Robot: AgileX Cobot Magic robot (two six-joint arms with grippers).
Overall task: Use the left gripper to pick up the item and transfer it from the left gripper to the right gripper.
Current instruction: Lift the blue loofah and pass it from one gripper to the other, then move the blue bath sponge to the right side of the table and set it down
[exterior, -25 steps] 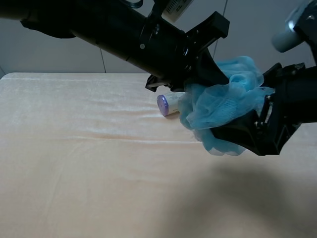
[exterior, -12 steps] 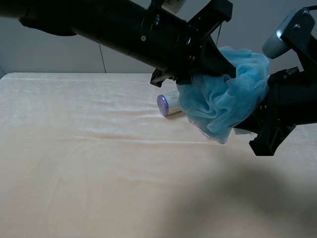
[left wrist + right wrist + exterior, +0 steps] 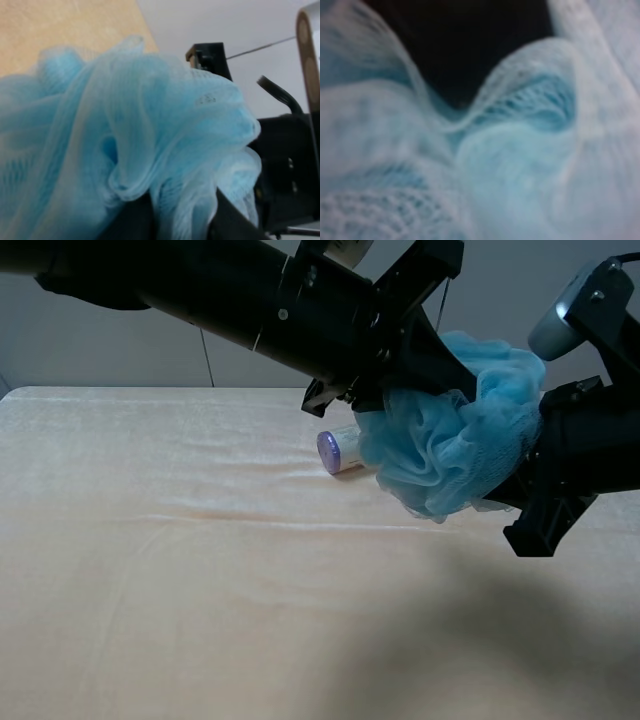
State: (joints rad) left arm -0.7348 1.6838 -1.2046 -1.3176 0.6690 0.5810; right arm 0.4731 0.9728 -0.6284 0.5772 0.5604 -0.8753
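Light-blue mesh fills the middle of the high view: the pouf (image 3: 450,450) hangs clear of the desk (image 3: 150,540), bunched against the left end effector (image 3: 440,365), which grips it from the upper side. The right end effector (image 3: 532,485) presses into the pouf's far side and has closed on the mesh. A purple-capped canister (image 3: 338,449) lies on the desk just behind the pouf, apart from it. The step in hand appears to be the handover itself; the next move probably calls for the right end effector to stay closed on the mesh while the left lets go, since loose mesh could slip or snag. In the left wrist view the pouf (image 3: 140,135) billows in soft, translucent folds, pinched between the dark fingers (image 3: 127,225), with the right end effector (image 3: 285,175) touching beyond it. In the right wrist view the pouf (image 3: 510,165) crowds the blurred lens, with netting texture faintly visible.
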